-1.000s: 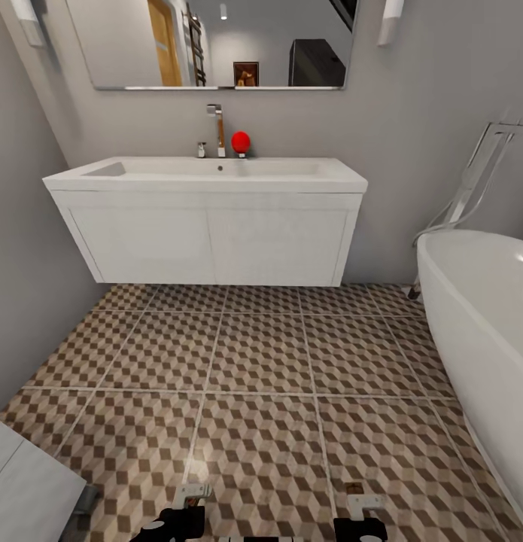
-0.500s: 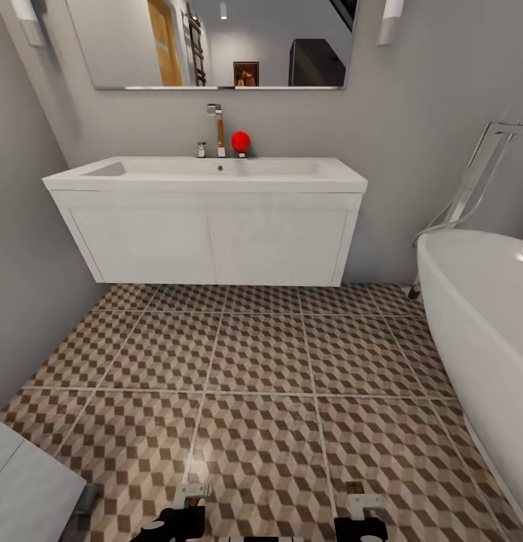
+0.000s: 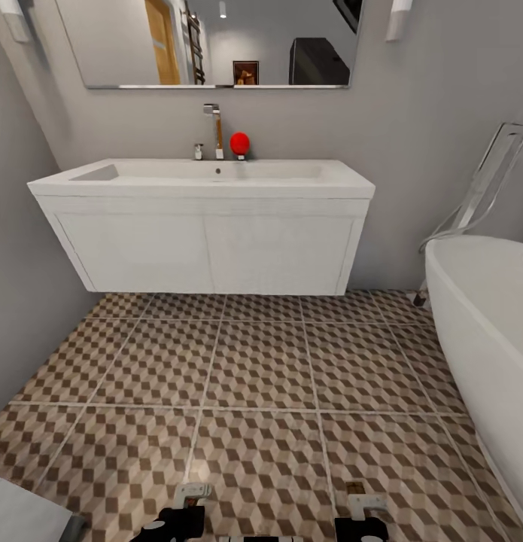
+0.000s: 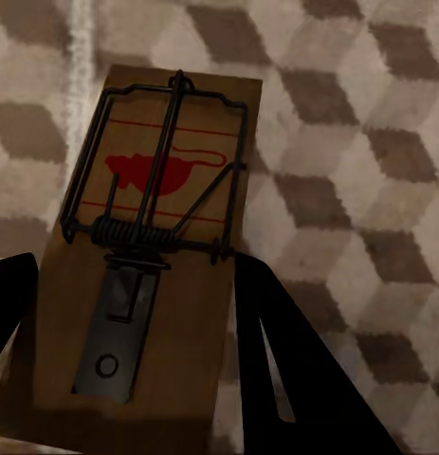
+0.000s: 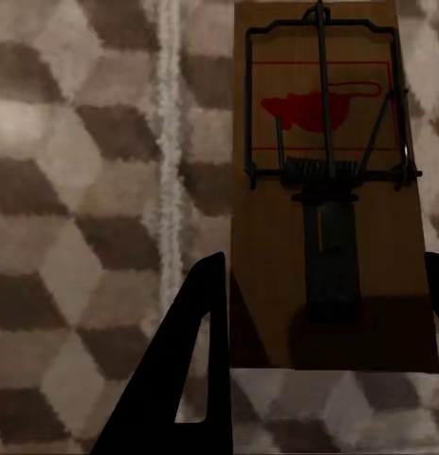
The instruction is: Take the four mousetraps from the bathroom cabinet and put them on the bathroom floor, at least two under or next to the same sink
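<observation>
Facing white sink (image 3: 201,181) on grey wall; tap (image 3: 216,129) and red ball (image 3: 239,143) at back rim, mirror (image 3: 208,41) above, bathtub (image 3: 479,331) at right. Patterned tile floor (image 3: 253,376) between.
Left gripper (image 4: 134,313): dark fingers (image 4: 295,360) closed on sides of mousetrap (image 4: 153,246), held above tiles.
Right gripper (image 5: 323,332): fingers (image 5: 186,370) clamped on sides of second mousetrap (image 5: 328,190), above tiles beside grout line.
Both grippers low at head view's bottom edge.

One brown mousetrap (image 4: 153,256) sits between each claw's fingers, above the cube-patterned bathroom floor (image 3: 261,376); the white sink (image 3: 205,181) hangs ahead.
</observation>
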`<state>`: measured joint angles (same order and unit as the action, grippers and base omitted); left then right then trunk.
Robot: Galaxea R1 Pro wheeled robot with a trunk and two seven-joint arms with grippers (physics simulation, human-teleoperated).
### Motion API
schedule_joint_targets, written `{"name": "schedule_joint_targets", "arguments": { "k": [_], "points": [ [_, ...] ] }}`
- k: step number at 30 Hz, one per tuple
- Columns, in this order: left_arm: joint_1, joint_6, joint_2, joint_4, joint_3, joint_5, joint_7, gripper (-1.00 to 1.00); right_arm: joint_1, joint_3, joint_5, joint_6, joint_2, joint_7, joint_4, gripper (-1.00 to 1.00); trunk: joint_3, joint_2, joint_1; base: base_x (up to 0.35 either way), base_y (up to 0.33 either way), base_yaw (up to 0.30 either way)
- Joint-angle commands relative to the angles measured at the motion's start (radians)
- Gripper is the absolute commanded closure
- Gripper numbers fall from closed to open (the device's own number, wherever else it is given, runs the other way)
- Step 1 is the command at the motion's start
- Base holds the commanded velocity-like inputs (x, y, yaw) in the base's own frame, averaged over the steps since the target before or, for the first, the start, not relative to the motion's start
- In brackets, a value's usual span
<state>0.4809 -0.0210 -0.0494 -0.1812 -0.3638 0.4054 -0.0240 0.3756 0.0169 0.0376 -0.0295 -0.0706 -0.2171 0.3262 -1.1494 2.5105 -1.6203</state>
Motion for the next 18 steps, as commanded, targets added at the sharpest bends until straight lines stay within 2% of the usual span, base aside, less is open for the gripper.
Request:
{"name": "schedule_joint_targets", "arguments": {
  "k": [1,18],
  "points": [
    [0.001,-0.002,0.000,0.000,-0.009,0.006,-0.006,1.00,0.000,0.002,0.003,-0.003,0.000,-0.004,0.001,1.00,-0.001,0.000,0.000,0.315,0.000,0.000],
    [0.000,-0.002,0.002,0.002,-0.006,0.007,-0.007,1.00,0.000,0.001,0.003,-0.001,0.000,-0.004,0.001,1.00,-0.001,0.000,0.000,0.321,0.000,0.000]
  ]
}}
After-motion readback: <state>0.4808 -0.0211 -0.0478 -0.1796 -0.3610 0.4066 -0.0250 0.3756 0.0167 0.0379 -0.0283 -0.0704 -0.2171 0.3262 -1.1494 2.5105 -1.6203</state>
